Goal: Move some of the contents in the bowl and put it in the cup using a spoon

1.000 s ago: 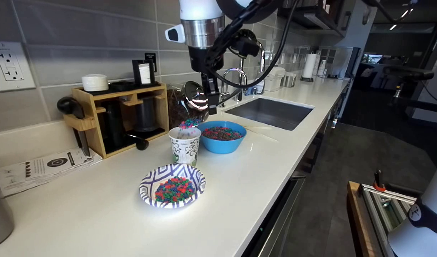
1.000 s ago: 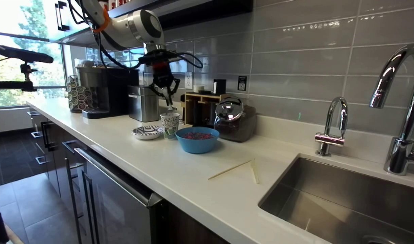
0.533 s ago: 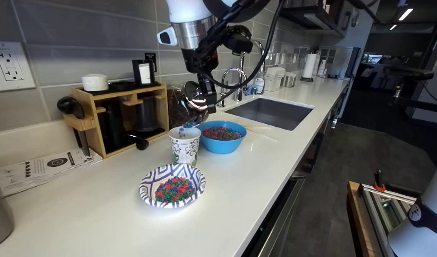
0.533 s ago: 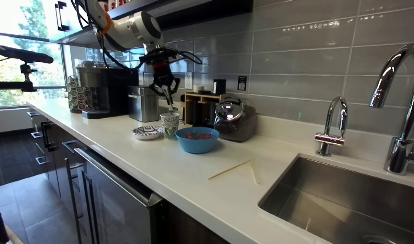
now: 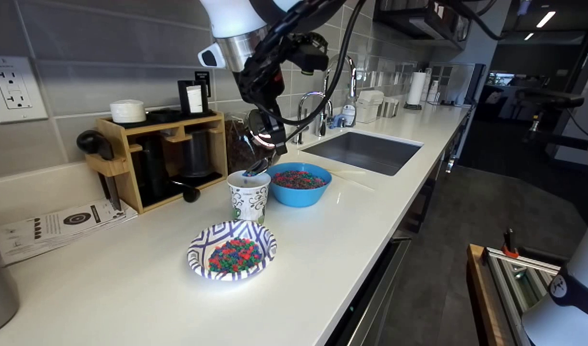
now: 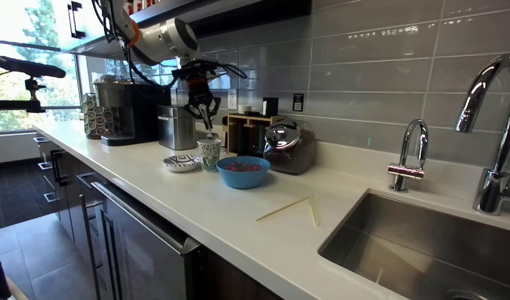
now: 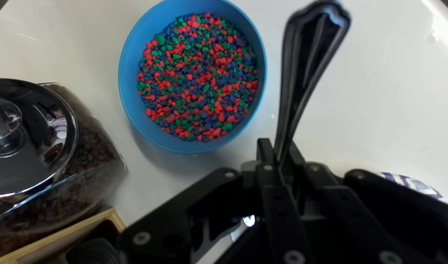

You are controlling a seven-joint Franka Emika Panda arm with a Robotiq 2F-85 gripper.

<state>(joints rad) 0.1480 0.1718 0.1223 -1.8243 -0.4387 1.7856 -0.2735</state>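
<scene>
The black jointed fingers [image 7: 274, 194] are pinching a silver metal spoon [image 7: 299, 73] by its handle, only the handle's thickness parting them; in the wrist view its flared end is sticking out past their tips. In an exterior view the spoon's scoop [image 5: 259, 166] is slanting down below the fingers, over the mouth of a white paper cup [image 5: 248, 198] printed with dark swirls, and a few coloured bits [image 5: 247, 174] are showing at its lower edge. Whether it is touching the rim I cannot tell. The cup is standing upright below the fingers on a glossy white tabletop [image 5: 313, 259]. Just beside it, also lower than the fingers, a round blue plastic-looking bowl [image 5: 298, 198] is holding small red, green and blue pebbles [image 7: 200, 80]. In the wrist view, a white paper bowl [image 7: 416, 185] with a purple geometric print is peeking out right of the fingers, and a clear jar [image 7: 73, 172] of dark beans [image 7: 95, 146] is standing left of them.
</scene>
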